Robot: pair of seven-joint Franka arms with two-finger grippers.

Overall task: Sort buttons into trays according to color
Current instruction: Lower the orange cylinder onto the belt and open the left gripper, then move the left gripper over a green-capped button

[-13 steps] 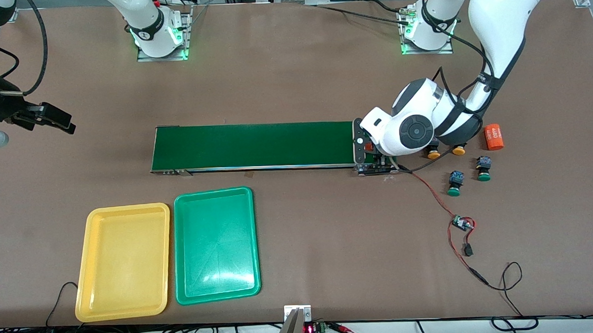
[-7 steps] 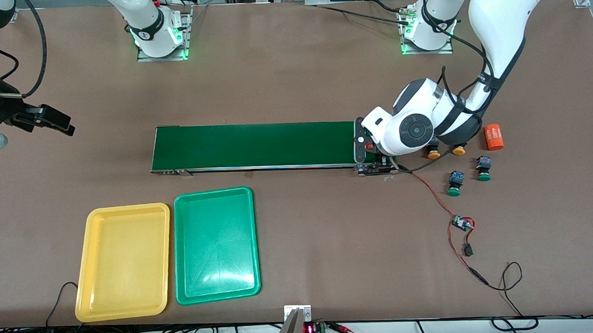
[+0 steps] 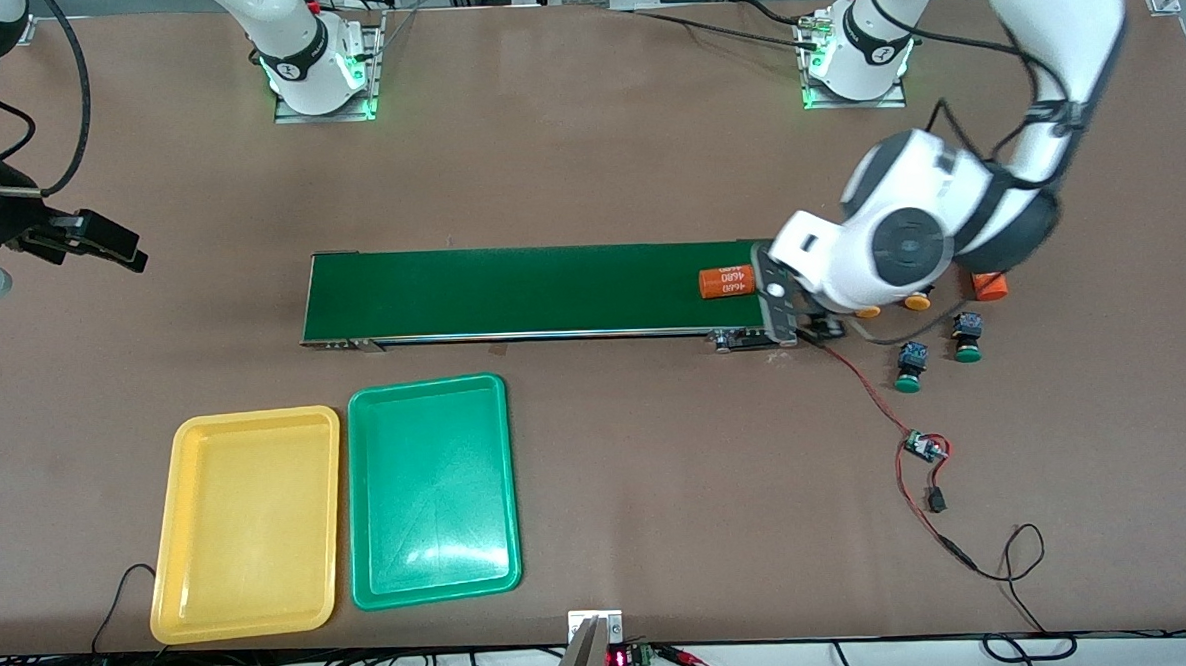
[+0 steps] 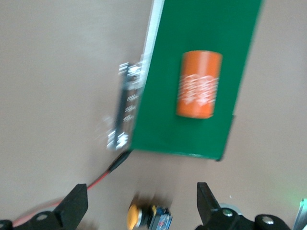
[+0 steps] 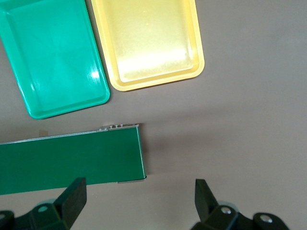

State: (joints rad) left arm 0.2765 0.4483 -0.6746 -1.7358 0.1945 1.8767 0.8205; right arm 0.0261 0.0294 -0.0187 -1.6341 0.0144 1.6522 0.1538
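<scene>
Two yellow-capped buttons (image 3: 865,311) (image 3: 917,302) and two green-capped buttons (image 3: 907,367) (image 3: 968,339) lie on the table past the conveyor's end, at the left arm's end. My left gripper (image 3: 819,325) is open and empty, just off the belt's end beside the nearer yellow button. In the left wrist view this button (image 4: 145,218) lies between my open gripper's (image 4: 140,189) fingers, lower down. The yellow tray (image 3: 256,416) and green tray (image 3: 425,383) sit empty side by side, nearer the camera than the belt. My right gripper (image 3: 109,244) waits open over bare table; it also shows in the right wrist view (image 5: 138,185).
A dark-green conveyor belt (image 3: 511,289) carries an orange "4680" cylinder (image 3: 728,281) near its end. A second orange cylinder (image 3: 989,286) lies partly under my left arm. A red-black cable with a small board (image 3: 924,447) trails from the belt's end toward the camera.
My left gripper has moved off the belt's end toward the buttons, leaving the orange cylinder lying on the belt. The right arm has hardly moved.
</scene>
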